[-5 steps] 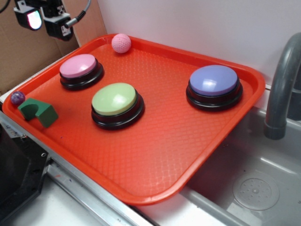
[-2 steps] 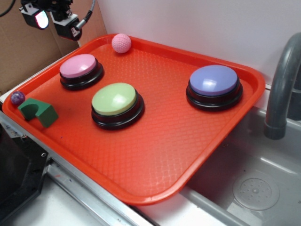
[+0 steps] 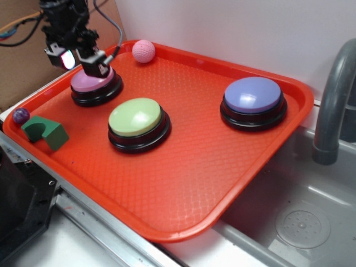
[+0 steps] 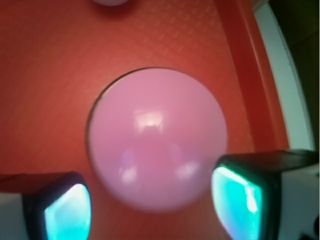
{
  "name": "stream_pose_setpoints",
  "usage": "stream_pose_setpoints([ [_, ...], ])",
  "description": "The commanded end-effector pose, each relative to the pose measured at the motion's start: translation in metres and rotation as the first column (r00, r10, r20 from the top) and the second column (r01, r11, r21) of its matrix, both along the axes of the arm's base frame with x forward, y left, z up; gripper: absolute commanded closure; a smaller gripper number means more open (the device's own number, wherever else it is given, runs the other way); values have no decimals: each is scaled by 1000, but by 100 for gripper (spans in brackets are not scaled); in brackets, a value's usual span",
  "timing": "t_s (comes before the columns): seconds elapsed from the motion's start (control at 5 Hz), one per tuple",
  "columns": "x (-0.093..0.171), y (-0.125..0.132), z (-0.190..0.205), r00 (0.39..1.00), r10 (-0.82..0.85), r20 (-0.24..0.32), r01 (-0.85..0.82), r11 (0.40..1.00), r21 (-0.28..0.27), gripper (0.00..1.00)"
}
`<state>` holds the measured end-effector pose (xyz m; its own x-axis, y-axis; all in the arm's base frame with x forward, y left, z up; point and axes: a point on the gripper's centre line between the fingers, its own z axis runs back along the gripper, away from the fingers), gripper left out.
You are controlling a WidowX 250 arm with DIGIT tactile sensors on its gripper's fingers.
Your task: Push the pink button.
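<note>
In the exterior view, an orange tray (image 3: 183, 183) fills most of the frame. On it, at the upper left, sits the pink button (image 3: 93, 84) on its black base, with the gripper (image 3: 80, 60) directly over it, low above the dome; whether it touches cannot be told from here. Its two fingers stand apart. Near the tray's top rim, right of the gripper, lies a small pink ball (image 3: 143, 50). A green button (image 3: 136, 118) sits near the middle, just below and right of the pink one, and a blue button (image 3: 253, 98) stands well apart at the right. At the tray's left edge are a green block (image 3: 46, 131) with an arched cut-out and a small purple ball (image 3: 21, 115) beside it. The tray rests over a grey sink (image 3: 295, 222), with a grey faucet (image 3: 332, 105) at the far right. Behind are a white wall (image 3: 239, 28) and brown cardboard (image 3: 22, 61) at the upper left.

In the wrist view, the pink button (image 4: 157, 137) fills the centre, on the orange tray (image 4: 55, 55). The gripper (image 4: 150, 202) is open: its fingertips (image 4: 240, 195) sit at the lower left and lower right, either side of the dome's lower edge. The tray's raised rim runs down the right side.
</note>
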<state>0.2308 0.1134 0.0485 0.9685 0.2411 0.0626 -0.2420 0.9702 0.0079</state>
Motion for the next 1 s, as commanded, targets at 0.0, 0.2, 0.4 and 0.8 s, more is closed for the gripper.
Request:
stream_pose_setpoints([
  [0.0,16,21,2,1000,-19,9,19,1000,-2,0],
  [0.2,15,22,26,999,-50,11,49,999,9,0],
  [0.4,17,21,65,992,-122,-28,123,991,47,0],
  [0.8,17,19,97,991,-123,-55,128,986,105,0],
])
